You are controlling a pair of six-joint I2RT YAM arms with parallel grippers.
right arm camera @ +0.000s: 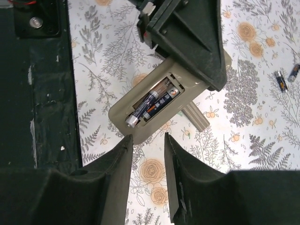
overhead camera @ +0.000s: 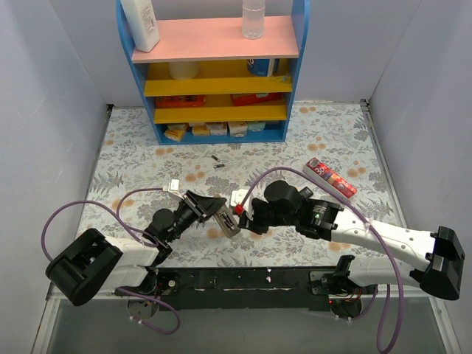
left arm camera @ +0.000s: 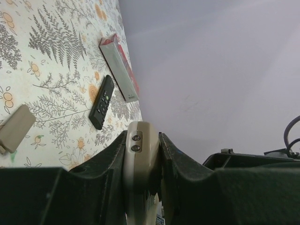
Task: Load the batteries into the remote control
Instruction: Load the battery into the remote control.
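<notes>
My left gripper (overhead camera: 215, 209) is shut on one end of the grey-beige remote control (overhead camera: 228, 223) and holds it back side up, well above the table. In the left wrist view the remote (left arm camera: 140, 157) sits clamped between the fingers (left arm camera: 143, 136). In the right wrist view the remote (right arm camera: 140, 124) has its compartment open with two batteries (right arm camera: 161, 101) in it; the nearer battery (right arm camera: 142, 109) lies slanted, its metal end raised at the rim. My right gripper (right arm camera: 146, 140) is open and empty, its tips just short of the remote's free end. Two loose batteries (right arm camera: 286, 77) lie on the table (overhead camera: 217, 162).
The flat grey cover piece (right arm camera: 196, 117) lies beside the remote, also in the left wrist view (left arm camera: 16, 127). A slim black remote (left arm camera: 101, 102) and a red box (overhead camera: 332, 178) lie to the right. A blue shelf unit (overhead camera: 214, 74) stands at the back. Grey walls close in the sides.
</notes>
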